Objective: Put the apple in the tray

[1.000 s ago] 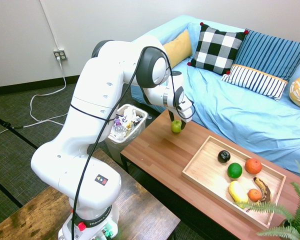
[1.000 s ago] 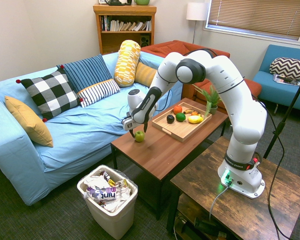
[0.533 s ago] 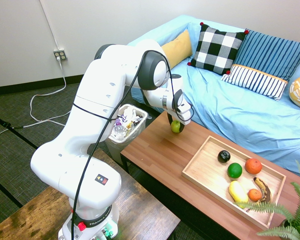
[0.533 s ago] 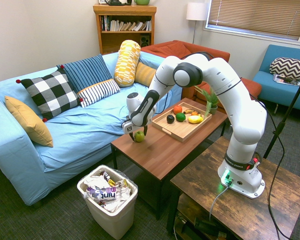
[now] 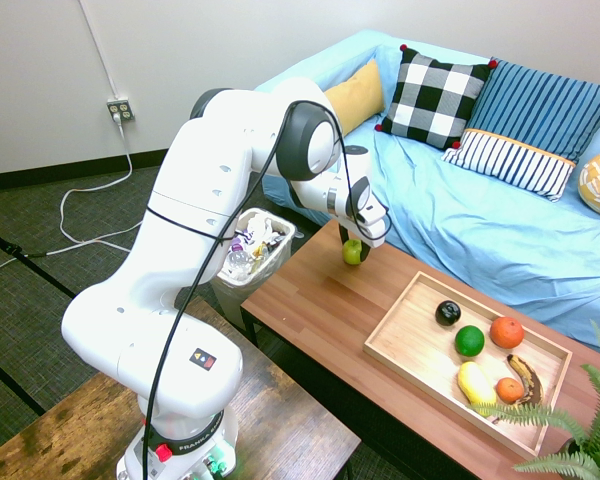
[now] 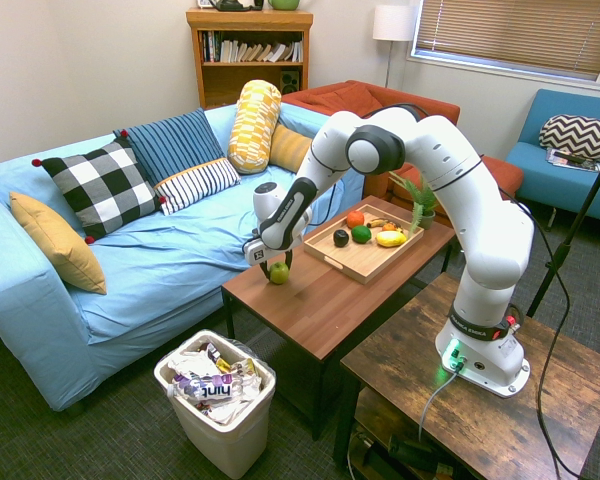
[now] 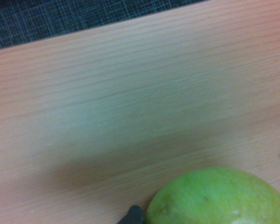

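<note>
The small yellow-green apple rests on the near-left end of the wooden coffee table. It fills the lower right of the wrist view as a green dome. My gripper is down over the apple, one finger against each side, shut on it while it still touches the tabletop. The light wooden tray lies further along the table, apart from the gripper. It holds a dark fruit, a deep green fruit, two orange ones, a lemon and a banana.
A white waste bin full of wrappers stands on the floor beside the table's end. The blue sofa runs along the table's far side. A potted fern sits at the tray end.
The gripper came down from just above the apple until its fingers sat around it. Over the last half second the arm has barely moved, and the apple has stayed in place.
</note>
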Robot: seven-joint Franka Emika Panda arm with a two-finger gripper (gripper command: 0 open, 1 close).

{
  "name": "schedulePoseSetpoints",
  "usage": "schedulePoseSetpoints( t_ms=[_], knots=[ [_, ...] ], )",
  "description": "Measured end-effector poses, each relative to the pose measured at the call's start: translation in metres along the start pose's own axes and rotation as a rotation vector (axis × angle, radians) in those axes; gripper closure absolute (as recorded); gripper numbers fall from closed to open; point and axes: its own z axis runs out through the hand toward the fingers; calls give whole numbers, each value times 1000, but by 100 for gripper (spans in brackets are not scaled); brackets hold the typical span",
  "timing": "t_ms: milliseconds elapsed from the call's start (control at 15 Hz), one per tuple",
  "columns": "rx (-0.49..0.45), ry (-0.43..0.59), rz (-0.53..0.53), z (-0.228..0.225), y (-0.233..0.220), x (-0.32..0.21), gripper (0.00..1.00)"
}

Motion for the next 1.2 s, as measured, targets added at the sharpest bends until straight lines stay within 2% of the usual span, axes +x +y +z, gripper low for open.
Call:
schedulePoseSetpoints(
  t_ms=[267,533,667,867,1200],
  knots=[
    [49,29,44,-66,20,52,100],
    [30,32,155,-105,113,118,100],
    [11,24,206,-102,163,144,100],
    [-15,7,265,-78,215,171,100],
    [-79,-17,327,-16,253,182,100]
  ],
)
